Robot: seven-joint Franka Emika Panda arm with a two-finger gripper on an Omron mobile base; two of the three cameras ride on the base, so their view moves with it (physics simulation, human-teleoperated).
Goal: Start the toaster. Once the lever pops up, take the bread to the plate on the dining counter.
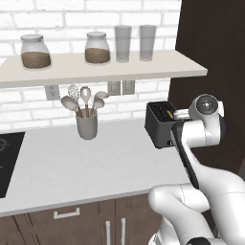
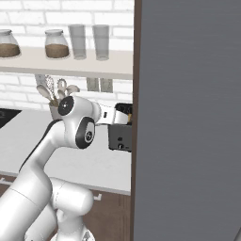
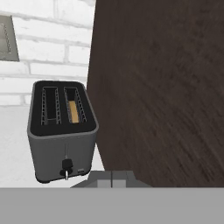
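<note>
The toaster (image 3: 62,131) stands at the centre left of the hand view, on the white worktop (image 1: 72,162) against the brick wall, just beside a tall dark wood panel (image 3: 162,87) that takes up the right of that frame. In the left base view the toaster (image 1: 160,125) sits right of centre, partly behind the arm's wrist. The bread (image 3: 74,112) rests low in the right-hand slot, with only its tan top edge visible; the left-hand slot looks vacant. The lever (image 3: 66,165) sits low on the narrow end face turned toward the camera, which suggests it is pressed down, though that cannot be confirmed. The gripper (image 3: 112,179) appears at the bottom centre of the hand view, clenched with its two tips together and carrying nothing, apart from the toaster and short of its lower right corner. Assessment: the slice is light, thin and liable to crumble or bend under hard pressure. It is best taken by its two flat faces at the top edge, once it stands proud of the slot, with the jaws straddling the slice and lifting straight upward. The slot walls leave little margin for the fingers. A grey utensil crock (image 1: 86,125) stands well to the left.
</note>
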